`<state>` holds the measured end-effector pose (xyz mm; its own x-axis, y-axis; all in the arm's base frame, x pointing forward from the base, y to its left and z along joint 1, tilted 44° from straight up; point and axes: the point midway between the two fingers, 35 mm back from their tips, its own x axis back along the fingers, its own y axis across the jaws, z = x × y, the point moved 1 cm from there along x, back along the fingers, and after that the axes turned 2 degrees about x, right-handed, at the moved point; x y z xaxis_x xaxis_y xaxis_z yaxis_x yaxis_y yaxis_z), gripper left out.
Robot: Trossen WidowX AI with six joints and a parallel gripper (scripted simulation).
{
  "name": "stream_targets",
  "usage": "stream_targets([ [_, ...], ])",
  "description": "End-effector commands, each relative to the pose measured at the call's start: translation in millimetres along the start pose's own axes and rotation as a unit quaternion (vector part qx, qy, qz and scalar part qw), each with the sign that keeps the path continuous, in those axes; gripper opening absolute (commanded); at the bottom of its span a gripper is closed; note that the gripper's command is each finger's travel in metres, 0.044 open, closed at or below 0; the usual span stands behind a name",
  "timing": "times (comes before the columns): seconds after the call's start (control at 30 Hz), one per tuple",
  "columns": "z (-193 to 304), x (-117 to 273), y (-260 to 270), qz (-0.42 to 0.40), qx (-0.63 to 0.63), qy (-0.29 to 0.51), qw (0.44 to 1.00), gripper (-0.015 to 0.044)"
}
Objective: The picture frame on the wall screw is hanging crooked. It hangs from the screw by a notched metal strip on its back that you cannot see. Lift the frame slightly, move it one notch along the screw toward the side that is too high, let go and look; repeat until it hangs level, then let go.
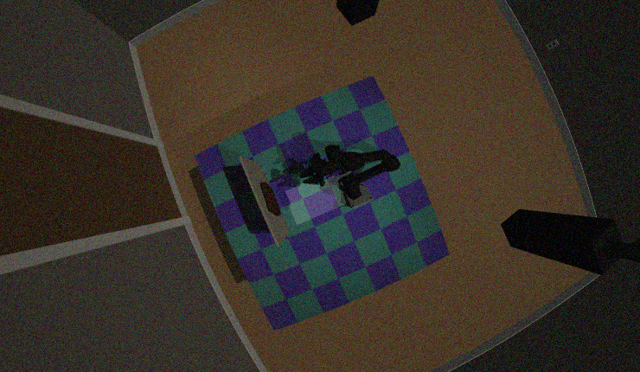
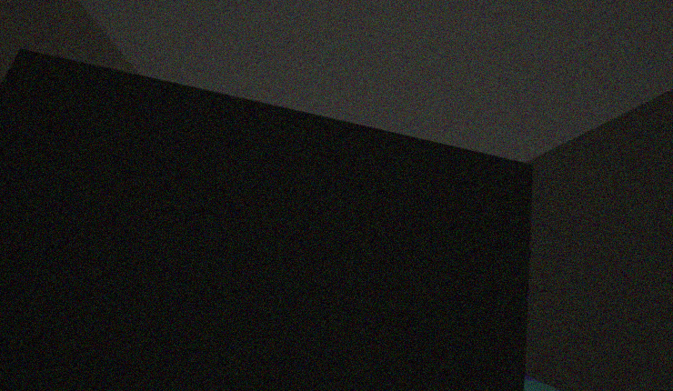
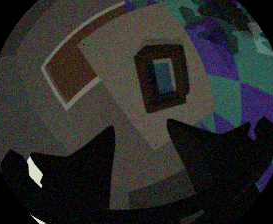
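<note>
The picture frame [image 1: 269, 198] [image 3: 145, 82] is dark brown around a blue picture and hangs on the face of the upright beige board [image 1: 253, 180] [image 3: 109, 55]. In the wrist view its sides are not parallel to the board's edges, so it looks tilted on the board. The screw and notched strip are hidden. My gripper [image 3: 140, 127] is open, its two black fingertips apart with nothing between them. It stands off in front of the board, short of the frame, and does not touch it. The exterior view shows neither frame nor gripper.
The arm's base plate [image 1: 361, 199] stands on the purple and green checkered mat [image 1: 334, 231]. A black block [image 1: 558, 238] is at the right and another dark block [image 1: 358, 9] at the top edge. A large black panel [image 2: 280, 243] fills most of the exterior view.
</note>
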<state>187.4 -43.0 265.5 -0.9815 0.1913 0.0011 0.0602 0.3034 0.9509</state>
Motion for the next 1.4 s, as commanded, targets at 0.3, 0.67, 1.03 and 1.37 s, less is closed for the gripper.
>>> stream_targets([
  [0.3,-0.4,0.1,-0.2,0.001,-0.003,-0.002,1.0,0.026],
  [0.67,-3.0,-30.3,-8.0,-0.001,0.025,-0.001,1.0,0.026],
  [1.03,-5.0,-75.2,-36.8,-0.001,0.071,-0.002,0.997,0.026],
  [1.37,-7.1,-75.1,-35.7,-0.001,0.071,-0.002,0.997,0.026],
])
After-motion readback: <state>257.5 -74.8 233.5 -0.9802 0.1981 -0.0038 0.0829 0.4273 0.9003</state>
